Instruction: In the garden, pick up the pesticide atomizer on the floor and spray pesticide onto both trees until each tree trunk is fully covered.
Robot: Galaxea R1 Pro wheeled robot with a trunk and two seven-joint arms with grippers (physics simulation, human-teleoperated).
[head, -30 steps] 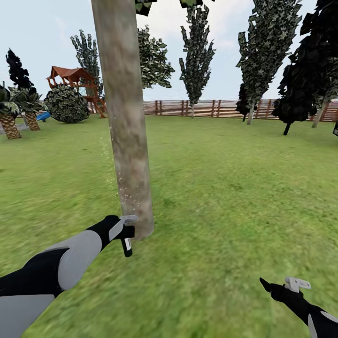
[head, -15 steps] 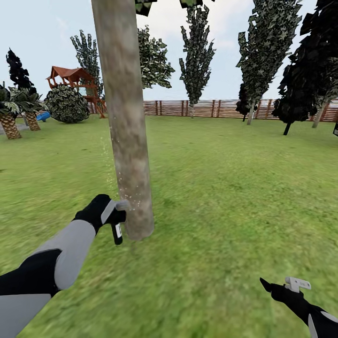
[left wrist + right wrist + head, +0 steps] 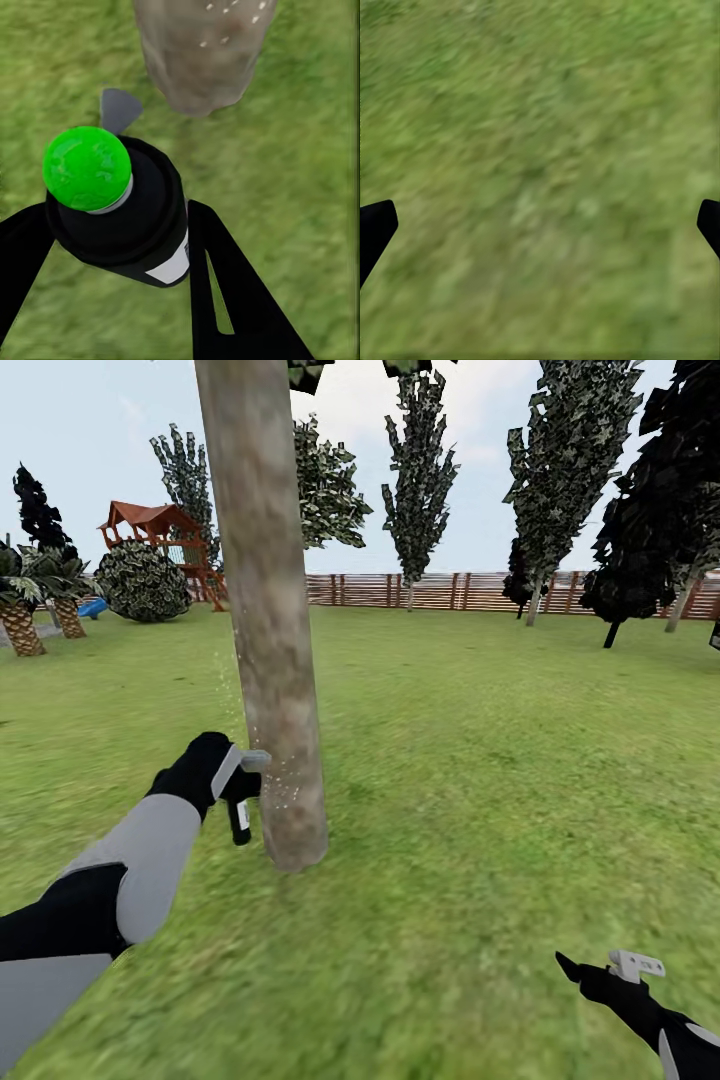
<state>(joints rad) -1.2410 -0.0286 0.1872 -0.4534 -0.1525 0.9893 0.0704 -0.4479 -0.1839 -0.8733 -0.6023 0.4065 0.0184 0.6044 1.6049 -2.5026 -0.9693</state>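
A thick grey-brown mottled tree trunk (image 3: 268,620) rises from the grass lawn (image 3: 480,760) just ahead. My left gripper (image 3: 240,785) is shut on the pesticide atomizer (image 3: 240,822), a dark bottle with a white label and a green round top. I hold it against the left side of the trunk, low down. White spray specks dot the bark (image 3: 282,785). In the left wrist view the atomizer (image 3: 142,232) sits between my fingers (image 3: 225,292), its nozzle facing the tree trunk (image 3: 202,52). My right gripper (image 3: 598,967) hangs open low over the grass, its fingertips (image 3: 375,229) wide apart.
A brown slat fence (image 3: 450,590) closes the far side of the lawn, with tall trees (image 3: 565,470) and black conifers (image 3: 640,540) in front of it. At far left stand a wooden play structure (image 3: 160,530), a round bush (image 3: 142,582) and short palm-like plants (image 3: 20,610).
My left arm has raised the atomizer up along the trunk's left side. The right arm and the view have stayed still.
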